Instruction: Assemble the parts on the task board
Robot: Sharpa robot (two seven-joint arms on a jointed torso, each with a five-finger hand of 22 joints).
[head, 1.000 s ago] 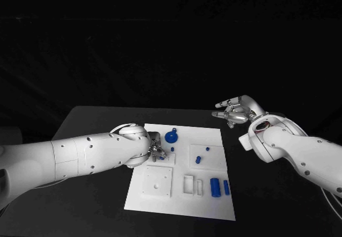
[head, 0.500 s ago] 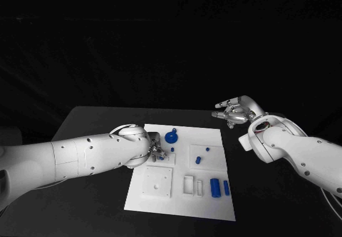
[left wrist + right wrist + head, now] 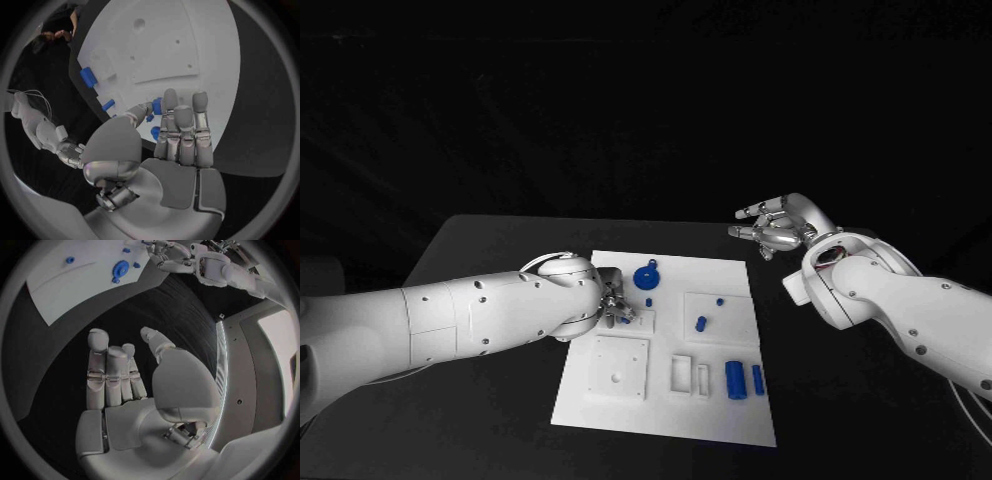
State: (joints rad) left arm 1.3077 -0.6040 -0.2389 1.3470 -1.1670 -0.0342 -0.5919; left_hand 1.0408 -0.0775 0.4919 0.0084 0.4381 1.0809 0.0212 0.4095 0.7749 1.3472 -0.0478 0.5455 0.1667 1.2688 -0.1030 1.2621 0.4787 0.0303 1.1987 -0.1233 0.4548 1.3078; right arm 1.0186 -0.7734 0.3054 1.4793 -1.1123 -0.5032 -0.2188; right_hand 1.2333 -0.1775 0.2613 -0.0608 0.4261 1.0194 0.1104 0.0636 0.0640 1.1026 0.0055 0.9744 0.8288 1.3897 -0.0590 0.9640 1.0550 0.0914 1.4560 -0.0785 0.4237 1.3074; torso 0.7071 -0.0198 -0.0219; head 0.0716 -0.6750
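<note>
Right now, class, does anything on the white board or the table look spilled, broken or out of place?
Nothing stands out. The board lies flat, blue parts rest tidily on it, the left hand works over one small part, and the right hand hovers off the board.

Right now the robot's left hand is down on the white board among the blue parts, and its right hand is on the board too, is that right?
Not quite. The left robot hand is on the board among the blue parts, but the right robot hand is raised off to the side, over the black table, holding nothing. The head view shows this.
</note>
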